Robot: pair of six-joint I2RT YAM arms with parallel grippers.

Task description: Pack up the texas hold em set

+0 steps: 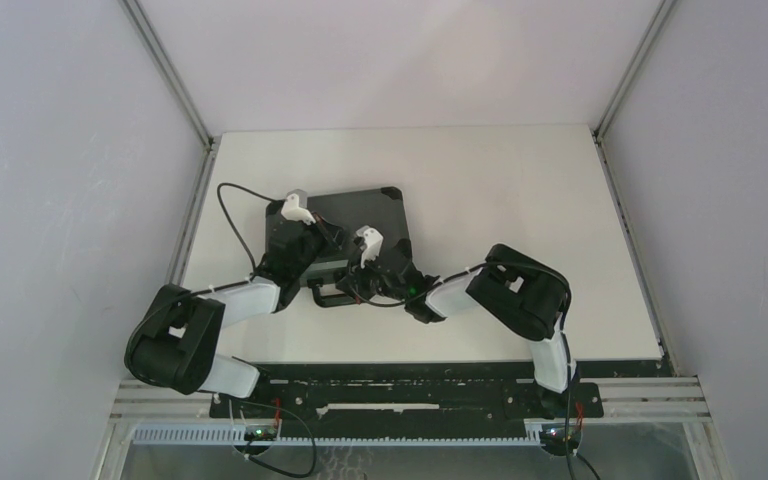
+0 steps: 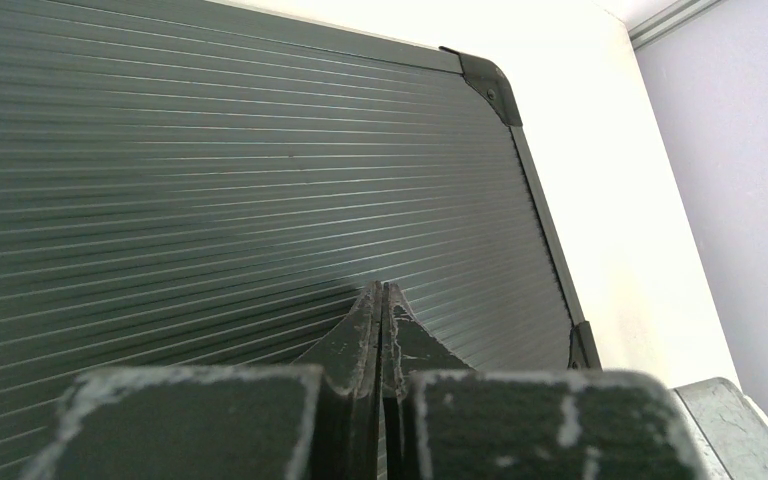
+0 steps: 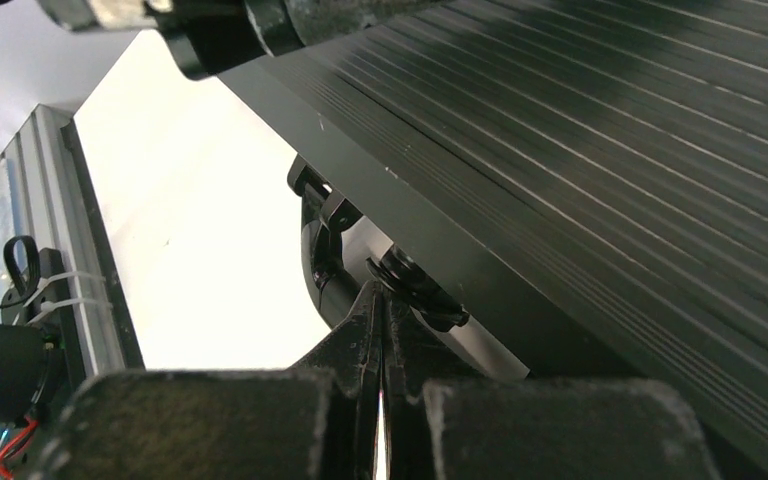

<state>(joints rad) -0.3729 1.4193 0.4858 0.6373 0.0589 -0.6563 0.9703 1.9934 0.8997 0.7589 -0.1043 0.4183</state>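
**A:** From above, where does the set sit?

**B:** The black briefcase (image 1: 360, 212) lies shut and flat on the white desk (image 1: 520, 200). It is in the left half, between the far and near edges, with its handle (image 1: 332, 297) turned to the near edge. No chips, cards or buttons show. Both arms reach over it. The left claw (image 1: 312, 228) is over the lid's left part and the right claw (image 1: 358, 280) is at the near edge, just beside the handle.

**A:** And the left wrist camera?

**B:** The left claw (image 2: 381, 300) is clenched, fingers pressed flat together with nothing between them. The tips look to be down on the ribbed lid. I can't say how firmly. Past them the ribs run up to a black corner cap (image 2: 488, 82), and bare desk lies beyond the case's edge.

**A:** The right wrist?

**B:** The right claw (image 3: 380, 300) is also clenched and empty, its fingers meeting in a thin seam. The tips sit against the briefcase's front side, at a small black fitting (image 3: 415, 290) under the lid's lip. The curved handle is just to the left of them. Whether the tips touch the fitting is hard to tell. The ribbed lid fills the right of this view, with open desk to the left and a metal rail (image 3: 50, 200) at its edge.
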